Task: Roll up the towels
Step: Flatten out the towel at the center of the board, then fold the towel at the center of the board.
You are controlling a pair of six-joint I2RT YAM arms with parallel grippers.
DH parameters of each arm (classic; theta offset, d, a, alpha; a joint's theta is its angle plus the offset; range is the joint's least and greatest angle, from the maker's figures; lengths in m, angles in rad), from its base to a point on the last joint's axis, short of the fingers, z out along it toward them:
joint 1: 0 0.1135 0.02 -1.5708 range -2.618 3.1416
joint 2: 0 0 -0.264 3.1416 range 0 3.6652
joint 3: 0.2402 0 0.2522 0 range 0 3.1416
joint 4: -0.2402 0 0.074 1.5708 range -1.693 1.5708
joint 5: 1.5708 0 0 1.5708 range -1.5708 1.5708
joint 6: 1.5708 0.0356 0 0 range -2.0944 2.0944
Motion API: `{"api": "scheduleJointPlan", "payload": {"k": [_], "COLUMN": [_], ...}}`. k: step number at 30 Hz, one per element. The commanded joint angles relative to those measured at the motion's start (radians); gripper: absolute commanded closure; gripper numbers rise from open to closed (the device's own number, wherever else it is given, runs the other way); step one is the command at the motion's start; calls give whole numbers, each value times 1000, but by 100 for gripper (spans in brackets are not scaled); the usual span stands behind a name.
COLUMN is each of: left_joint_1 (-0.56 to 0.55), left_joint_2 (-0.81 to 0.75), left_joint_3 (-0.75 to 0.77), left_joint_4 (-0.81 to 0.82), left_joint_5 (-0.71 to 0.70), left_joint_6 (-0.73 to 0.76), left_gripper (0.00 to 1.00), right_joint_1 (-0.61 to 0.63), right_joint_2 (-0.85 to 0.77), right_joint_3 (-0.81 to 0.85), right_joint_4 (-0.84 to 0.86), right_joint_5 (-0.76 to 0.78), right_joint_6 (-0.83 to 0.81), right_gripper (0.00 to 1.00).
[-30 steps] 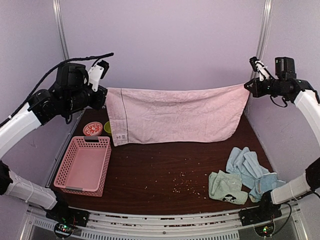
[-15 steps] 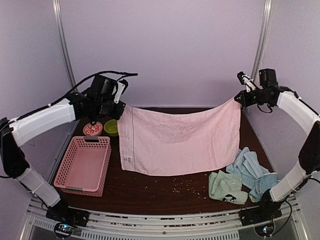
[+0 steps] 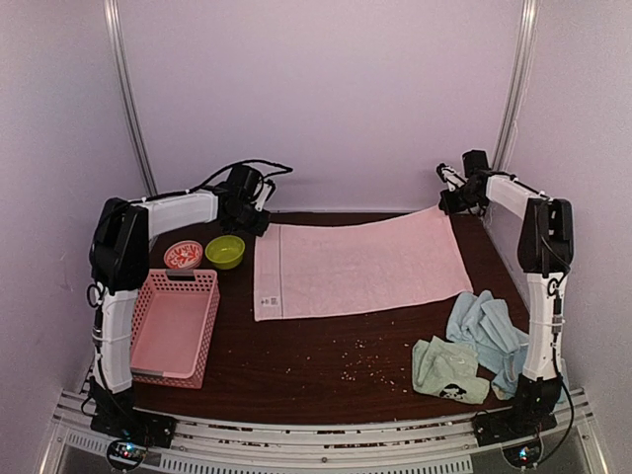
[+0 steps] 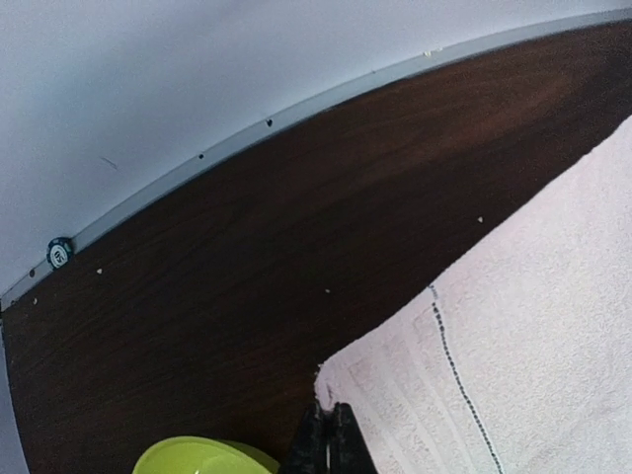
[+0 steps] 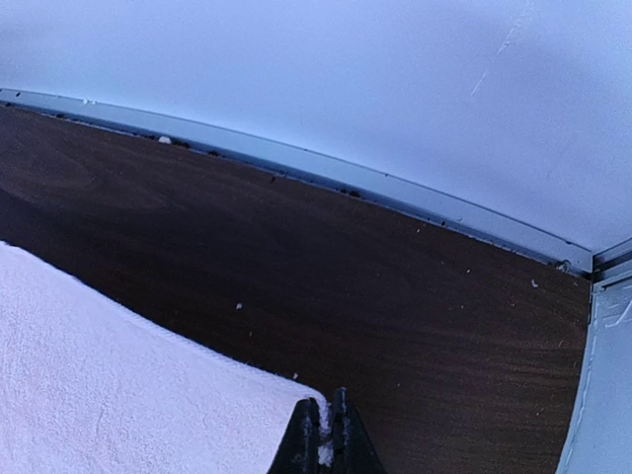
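A pink towel (image 3: 360,267) is stretched out over the dark table, its long side running left to right. My left gripper (image 3: 259,223) is shut on its far left corner (image 4: 334,387), a little above the table. My right gripper (image 3: 446,204) is shut on the far right corner (image 5: 314,407). A mint green towel (image 3: 449,371) with a dark mark lies crumpled at the near right. Light blue towels (image 3: 491,331) are heaped beside it.
A pink latticed basket (image 3: 168,326) stands at the near left. Behind it are a red dish (image 3: 183,255) and a lime green bowl (image 3: 225,251), the bowl close to my left gripper (image 4: 202,456). The back wall and table rim (image 5: 395,188) lie just beyond both grippers.
Both arms have swung away toward the back wall and come down. The pink towel, held hanging in the air a second ago, is now lower, its far edge still held above the table.
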Motion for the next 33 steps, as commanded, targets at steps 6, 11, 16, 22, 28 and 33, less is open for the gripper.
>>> {"api": "scheduleJointPlan", "payload": {"k": [6,11,16,22,28,33], "left_joint_1": [43,43,43,43,43,43], "left_joint_2": [-7,-67,-119,-189,-239,-275], "left_joint_3": [35,-11,-72,-181,-262,-304], "left_joint_4": [83,110,114,126,119,107], "left_joint_5": [101,118,154,191,221,243], "left_joint_6": [-12,7,-4,1,21,49], "left_gripper": [100,100,100,100,100,100], "right_joint_1": [-23,-33,-40,-45,-61,-77], "right_joint_2": [-11,-46,-85,-191,-241,-267], "right_joint_3": [16,-25,-85,-249,-327,-362], "right_joint_4": [62,79,69,137,125,84], "right_joint_5": [14,-2,-51,-79,-122,-162], "right_joint_6": [25,-1,-18,-40,-82,-161], "right_gripper": [100,100,100,100,100,100]}}
